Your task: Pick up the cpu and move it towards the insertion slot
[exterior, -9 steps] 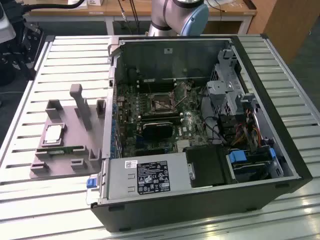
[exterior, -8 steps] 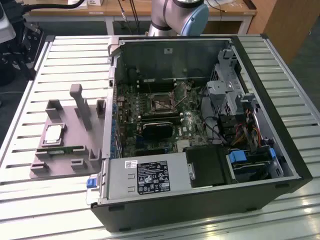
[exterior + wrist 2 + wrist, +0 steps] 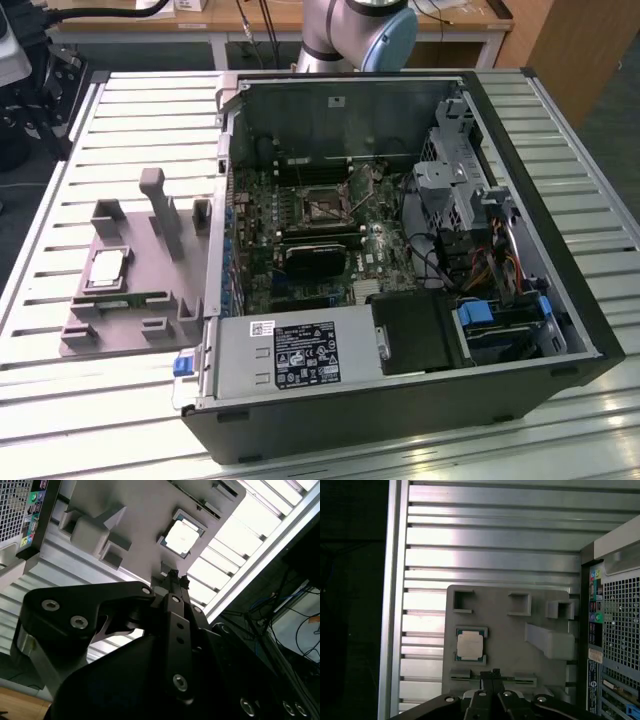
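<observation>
At the exterior view's left, a grey tray [image 3: 130, 235] lies on the slatted metal desk [image 3: 100, 420]. The cpu [image 3: 108, 268] rests flat in a square pocket of the tray with its silvery top facing up. The chip is square, so it has no long axis, and its edges run in line with the tray's edges. Just beside it, nearer the tray's front rim, a thin green memory stick [image 3: 132, 297] lies lengthwise along that rim. A tall grey post [image 3: 160, 210] stands upright on the tray between the chip and the open computer case [image 3: 400, 400]. Further right, inside the case, the insertion slot [image 3: 322, 205] sits on the board with its shiny frame and dark centre, well apart from the chip. The arm [image 3: 355, 30] shows at the back edge of the desk behind the case. In the first wrist view, the pincer [image 3: 493, 674] is clenched, its fingertips pressed together with nothing between them. It hangs high near the desk's back left corner, well away from the memory stick and the cpu [image 3: 470, 645]. The second wrist view shows the same clenched tips [image 3: 175, 577], with the chip [image 3: 181, 535] lying beyond them.
</observation>
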Tool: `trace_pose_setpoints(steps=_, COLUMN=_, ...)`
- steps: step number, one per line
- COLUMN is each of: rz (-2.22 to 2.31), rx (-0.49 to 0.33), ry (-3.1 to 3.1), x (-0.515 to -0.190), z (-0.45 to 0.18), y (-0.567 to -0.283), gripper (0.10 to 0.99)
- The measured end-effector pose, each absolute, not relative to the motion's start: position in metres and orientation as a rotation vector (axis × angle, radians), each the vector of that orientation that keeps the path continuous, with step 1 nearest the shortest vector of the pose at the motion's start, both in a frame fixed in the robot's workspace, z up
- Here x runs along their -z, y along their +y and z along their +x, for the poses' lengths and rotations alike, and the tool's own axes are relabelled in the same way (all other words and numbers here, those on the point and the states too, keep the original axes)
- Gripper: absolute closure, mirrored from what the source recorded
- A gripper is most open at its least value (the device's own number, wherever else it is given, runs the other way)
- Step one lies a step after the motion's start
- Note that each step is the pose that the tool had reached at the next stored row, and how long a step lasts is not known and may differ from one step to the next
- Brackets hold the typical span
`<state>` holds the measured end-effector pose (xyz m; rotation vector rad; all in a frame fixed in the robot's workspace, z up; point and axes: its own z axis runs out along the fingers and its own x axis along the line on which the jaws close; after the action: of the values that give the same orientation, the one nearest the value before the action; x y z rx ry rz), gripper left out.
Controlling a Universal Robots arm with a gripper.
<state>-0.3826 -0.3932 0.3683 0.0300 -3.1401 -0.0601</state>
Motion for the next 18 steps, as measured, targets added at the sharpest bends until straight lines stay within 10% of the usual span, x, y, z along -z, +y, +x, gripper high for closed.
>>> trace_pose_setpoints(steps=18, rz=0.03, rx=0.06, ry=-3.14, x=-0.346, z=-0.384, y=-0.393, gripper=0.984)
